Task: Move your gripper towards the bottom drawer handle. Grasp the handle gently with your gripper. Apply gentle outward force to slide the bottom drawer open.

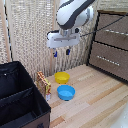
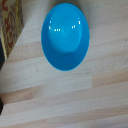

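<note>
The exterior view looks from in front and slightly above, across the wooden counter toward the screen, arm overhead. The wrist view faces straight down, well above the counter. Both share the blue bowl and the patterned box

Glossy plastic blue bowl, matt wood table top, dk wood bottom drawer.

A home-like room: wooden table top, dark brown dresser, black fabric bin, woven screen.

Pale wood table top (reed screen behind)
</note>
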You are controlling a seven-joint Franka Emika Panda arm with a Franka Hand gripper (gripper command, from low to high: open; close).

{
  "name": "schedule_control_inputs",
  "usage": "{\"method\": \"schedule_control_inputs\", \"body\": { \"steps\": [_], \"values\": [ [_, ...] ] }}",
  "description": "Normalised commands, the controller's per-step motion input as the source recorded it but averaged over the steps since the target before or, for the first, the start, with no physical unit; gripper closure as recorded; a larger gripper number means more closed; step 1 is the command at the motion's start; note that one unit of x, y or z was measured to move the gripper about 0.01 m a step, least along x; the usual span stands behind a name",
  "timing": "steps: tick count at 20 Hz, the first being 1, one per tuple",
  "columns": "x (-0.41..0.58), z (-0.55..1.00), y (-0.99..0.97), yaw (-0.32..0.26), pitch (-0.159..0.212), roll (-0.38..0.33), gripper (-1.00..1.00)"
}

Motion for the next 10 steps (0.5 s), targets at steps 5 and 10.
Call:
{"method": "schedule_control_inputs", "body": {
  "steps": [5, 10],
  "values": [
    [-0.099, 0.01, -0.09, 0.159, -0.041, -0.311, -1.0],
    [-0.124, 0.0, -0.21, 0.17, -0.035, -0.337, -1.0]
  ]
}}
